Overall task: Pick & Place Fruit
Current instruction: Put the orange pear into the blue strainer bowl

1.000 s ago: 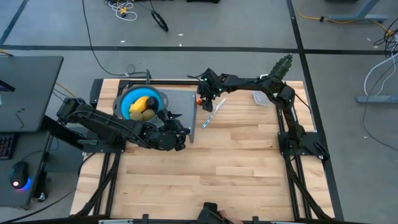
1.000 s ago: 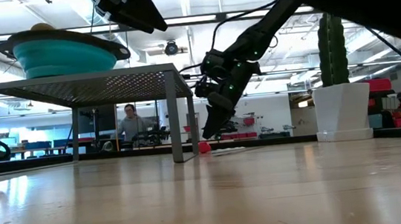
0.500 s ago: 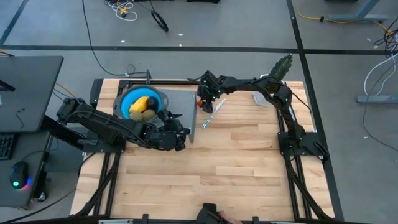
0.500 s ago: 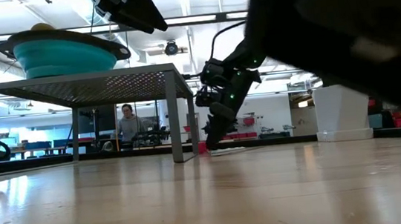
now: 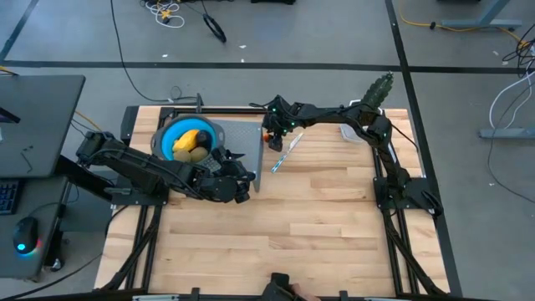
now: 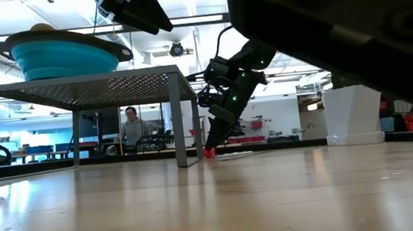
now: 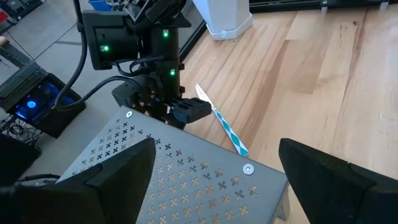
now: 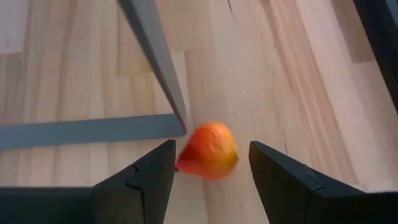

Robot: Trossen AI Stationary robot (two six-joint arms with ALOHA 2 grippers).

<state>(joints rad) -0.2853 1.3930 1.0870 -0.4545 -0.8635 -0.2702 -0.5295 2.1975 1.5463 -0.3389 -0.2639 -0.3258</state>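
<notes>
A small red-orange fruit [image 8: 208,150] lies on the table beside the foot of the grey perforated stand [image 5: 247,150]. My right gripper [image 8: 208,171] slants down over it, open, with one finger on each side of the fruit [image 6: 209,152]. A blue bowl [image 5: 177,134] rests on the stand and holds a yellow-orange fruit [image 5: 186,138] and olive-green fruit [image 5: 197,153]. My left gripper [image 7: 214,205] hovers open above the stand's near right corner, with nothing between its fingers. My right gripper's fingers straddle the red-orange fruit, slanting down from the table's right. One finger [image 8: 155,171] stands close against the fruit's side, and I cannot tell whether it touches. The other finger is clear of it. The fruit rests on the table.
A table knife with a teal-and-white patterned handle [image 5: 282,155] lies on the table just right of the stand. A cactus-like plant in a white pot [image 6: 353,115] stands at the far right. The stand's leg [image 8: 163,74] runs close beside the fruit. A person sits in the room beyond.
My right gripper has sunk a little toward the red-orange fruit by the stand's leg, with its fingers kept apart. The left arm has kept still.
</notes>
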